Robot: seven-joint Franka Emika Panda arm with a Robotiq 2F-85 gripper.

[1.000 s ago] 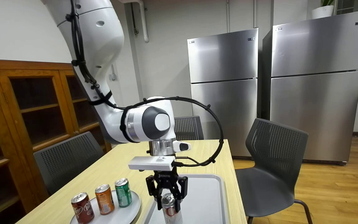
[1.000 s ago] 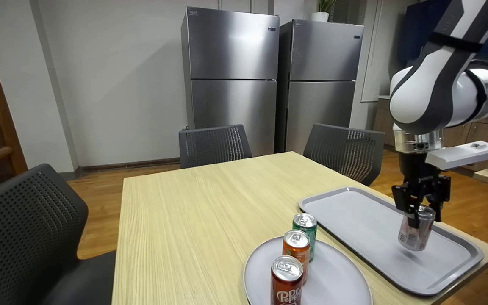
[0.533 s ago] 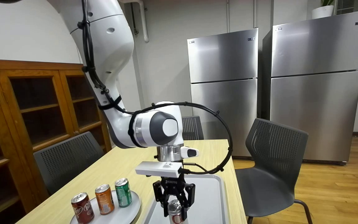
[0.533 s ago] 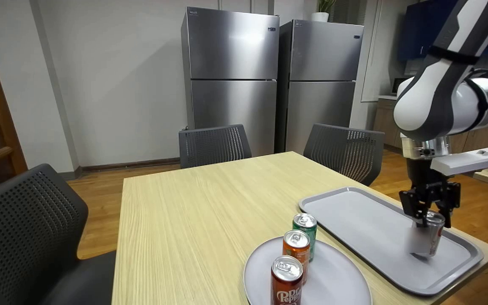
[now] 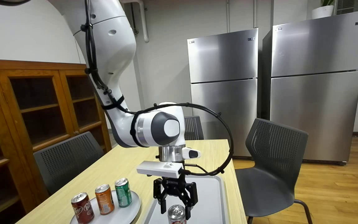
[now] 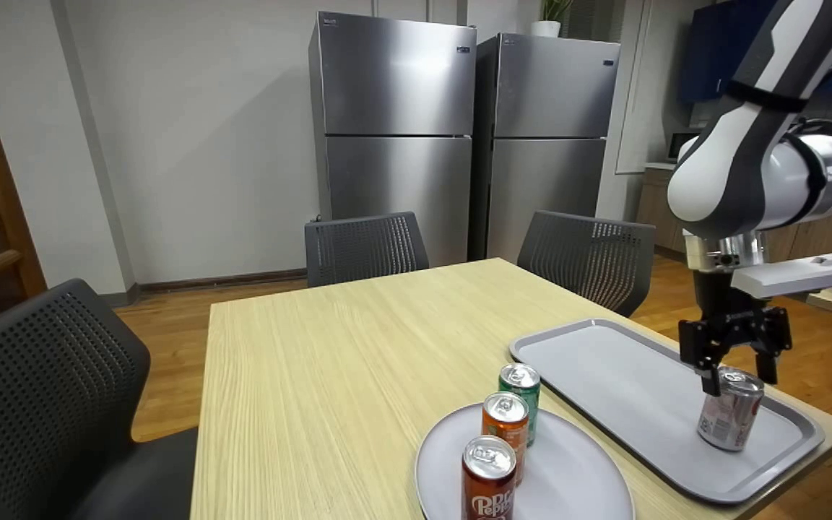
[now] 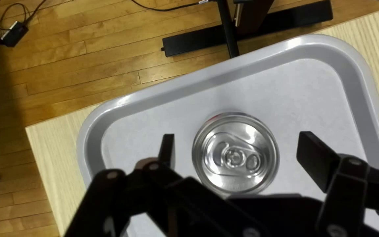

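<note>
Gray tray (image 7: pixel 288 89), upright silver can (image 7: pixel 235 156) between wide-apart fingers (image 7: pixel 317 160).

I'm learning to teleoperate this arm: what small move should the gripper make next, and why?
Probably raise the gripper straight up: its jaws are open, the wrist view shows a gap on each side of the silver can, and that can stands on the gray tray.

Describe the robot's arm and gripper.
The arm is white and rounded, with dark grey joint covers, black straps and black cables running outside it. A silver collar and flat white box sit above the gripper, which is black, with two jointed fingers and small pale lettering.
</note>
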